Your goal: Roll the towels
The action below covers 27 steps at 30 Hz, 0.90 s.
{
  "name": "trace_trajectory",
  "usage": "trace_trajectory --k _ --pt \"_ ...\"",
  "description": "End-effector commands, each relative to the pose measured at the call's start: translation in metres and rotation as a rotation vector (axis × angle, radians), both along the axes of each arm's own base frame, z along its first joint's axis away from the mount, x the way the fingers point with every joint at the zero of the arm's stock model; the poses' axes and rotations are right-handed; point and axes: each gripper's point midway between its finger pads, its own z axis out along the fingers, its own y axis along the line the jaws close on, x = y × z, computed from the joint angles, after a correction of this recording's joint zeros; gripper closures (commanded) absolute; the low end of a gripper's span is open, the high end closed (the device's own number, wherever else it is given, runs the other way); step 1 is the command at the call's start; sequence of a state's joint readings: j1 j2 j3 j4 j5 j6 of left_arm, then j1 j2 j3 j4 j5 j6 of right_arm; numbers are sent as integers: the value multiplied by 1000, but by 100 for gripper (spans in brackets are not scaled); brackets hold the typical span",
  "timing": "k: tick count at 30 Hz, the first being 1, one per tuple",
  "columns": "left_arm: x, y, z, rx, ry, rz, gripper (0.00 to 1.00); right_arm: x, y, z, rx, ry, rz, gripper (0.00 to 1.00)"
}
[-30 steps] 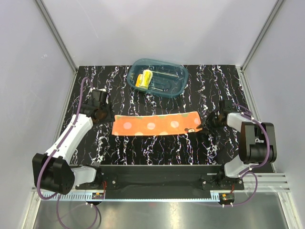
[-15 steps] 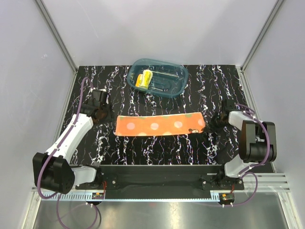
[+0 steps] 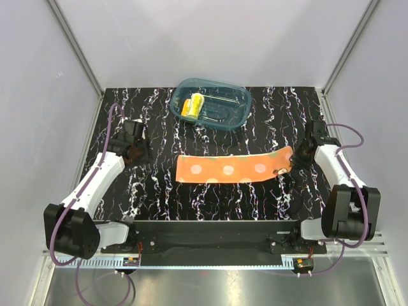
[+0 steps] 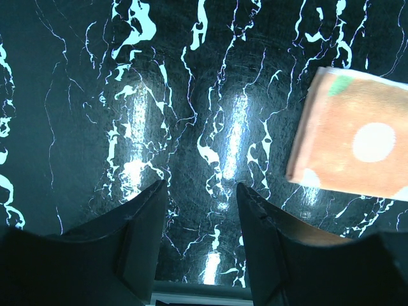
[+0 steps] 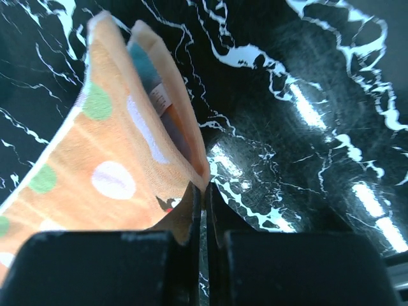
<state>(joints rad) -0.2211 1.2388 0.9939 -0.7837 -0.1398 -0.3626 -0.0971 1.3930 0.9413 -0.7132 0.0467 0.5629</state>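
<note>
orange dotted towel (image 3: pixel 233 169) flat on the counter (image 3: pixel 210 197), right tool (image 3: pixel 288 163) pinched tight on its right end, left tool (image 3: pixel 141 153) half open and empty near its left end, yellow towel (image 3: pixel 193 105) rolled in teal tub (image 3: pixel 237 115)

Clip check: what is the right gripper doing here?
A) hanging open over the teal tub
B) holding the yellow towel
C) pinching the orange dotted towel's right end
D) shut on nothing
C: the right wrist view shows the right gripper closed on the edge of the orange towel, while the yellow towel lies in the teal tub.
</note>
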Motion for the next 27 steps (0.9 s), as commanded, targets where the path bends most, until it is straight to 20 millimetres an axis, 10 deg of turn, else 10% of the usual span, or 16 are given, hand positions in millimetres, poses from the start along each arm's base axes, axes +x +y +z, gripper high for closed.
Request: trace_trajectory --k 1,8,27 --pt "8 1 8 3 -46 -10 47 2 -16 24 -86 -22 -5 100" --pt "8 0 9 -1 -50 -13 48 10 0 45 -146 -37 60 100" --pt "8 2 14 1 -67 -9 47 24 124 93 -231 -115 321 100"
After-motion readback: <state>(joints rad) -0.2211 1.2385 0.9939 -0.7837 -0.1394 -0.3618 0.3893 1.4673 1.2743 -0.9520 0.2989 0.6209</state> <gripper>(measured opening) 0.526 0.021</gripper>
